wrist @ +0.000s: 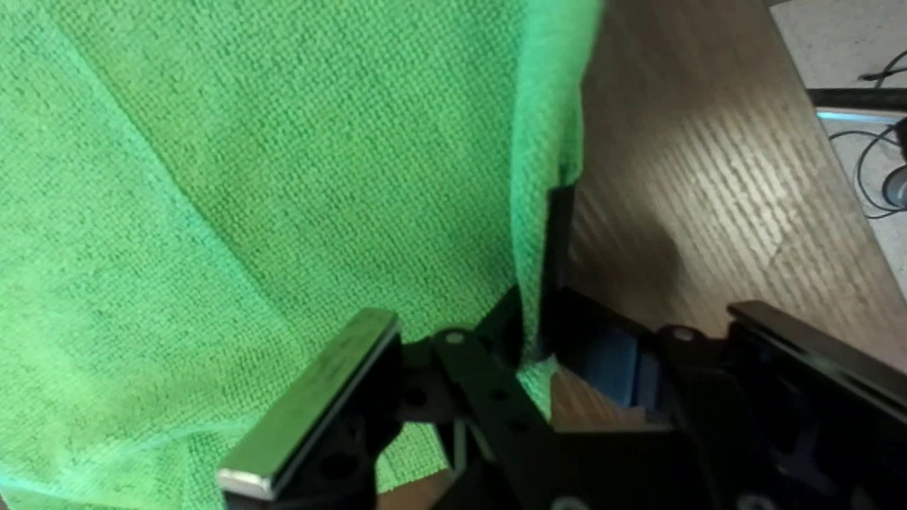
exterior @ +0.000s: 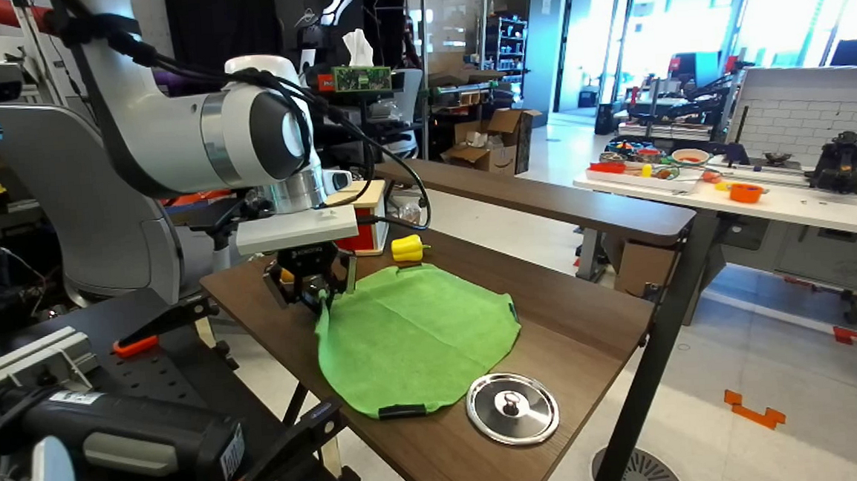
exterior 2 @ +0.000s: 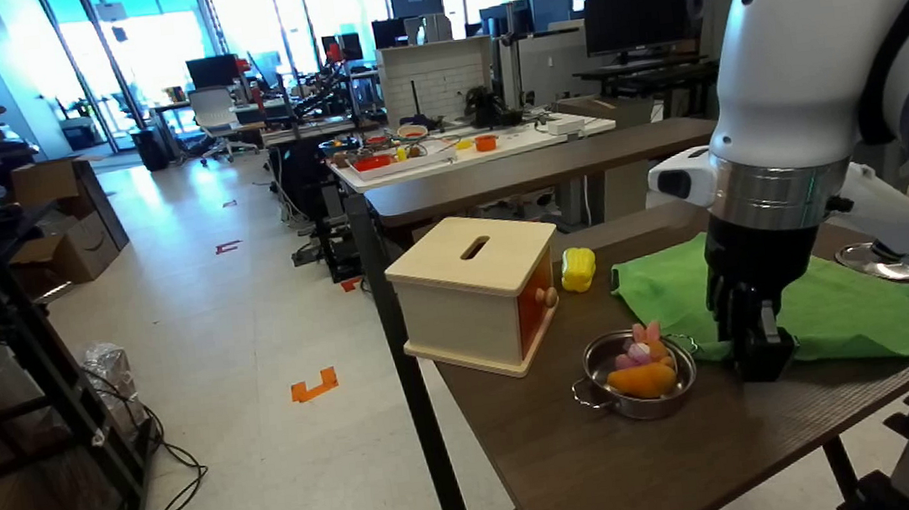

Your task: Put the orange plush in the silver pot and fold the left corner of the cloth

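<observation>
Now the gripper [wrist: 536,329] pinches the green cloth [exterior: 419,338] at its edge; the orange plush [exterior 2: 643,381] sits in the silver pot [exterior 2: 656,409]

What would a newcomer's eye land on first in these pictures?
Probably the bright green cloth spread over the brown table, its edge pinched in the gripper. Next, the orange plush inside the silver pot, near the wooden box. A shiny lid lies beside the cloth, on the side away from the pot.

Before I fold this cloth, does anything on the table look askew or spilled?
Nothing spilled or damaged stands out. Only the green fabric cloth looks askew: its edge is pinched up in the black gripper, consistent with folding.
</observation>
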